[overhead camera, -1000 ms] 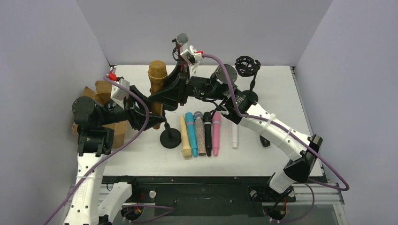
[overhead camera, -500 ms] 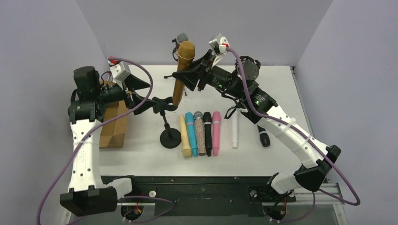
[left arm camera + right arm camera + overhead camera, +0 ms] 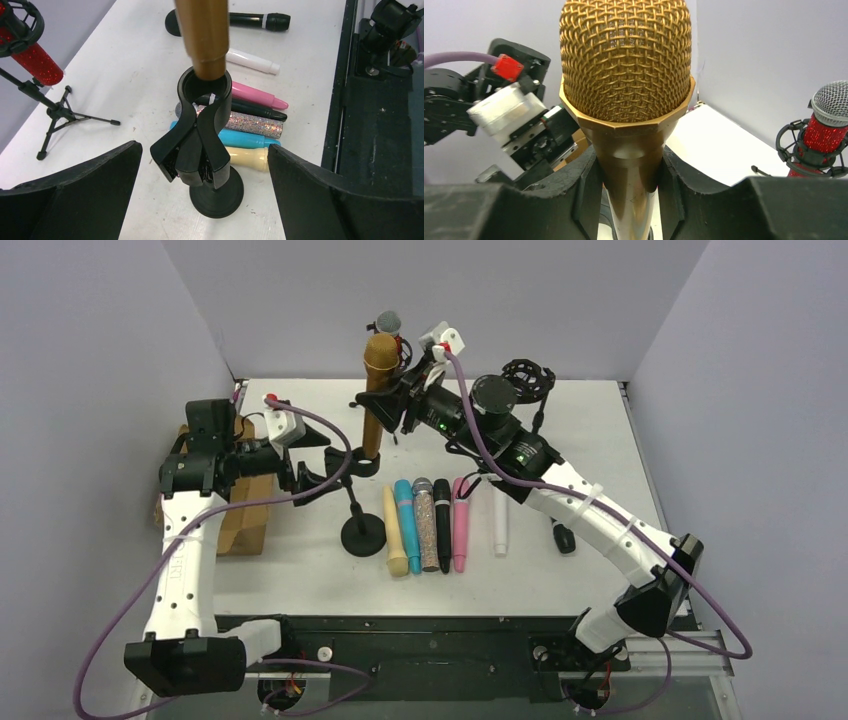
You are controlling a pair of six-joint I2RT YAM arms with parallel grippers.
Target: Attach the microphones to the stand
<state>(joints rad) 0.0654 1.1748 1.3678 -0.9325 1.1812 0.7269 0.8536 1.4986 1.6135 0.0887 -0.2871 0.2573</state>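
Right tool [image 3: 630, 197] clamped on upright gold microphone [image 3: 625, 60], tail just above stand clip [image 3: 197, 145] ring. Left tool [image 3: 205, 195] spread wide, empty, flanking the clip above desk [image 3: 125, 65].

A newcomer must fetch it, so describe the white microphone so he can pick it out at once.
On the table, a row of coloured microphones lies side by side, right of the round-based stand. Past the row's right end, the pink microphone, across a gap, lies the white microphone. It alone is plain white, and it touches no neighbour.
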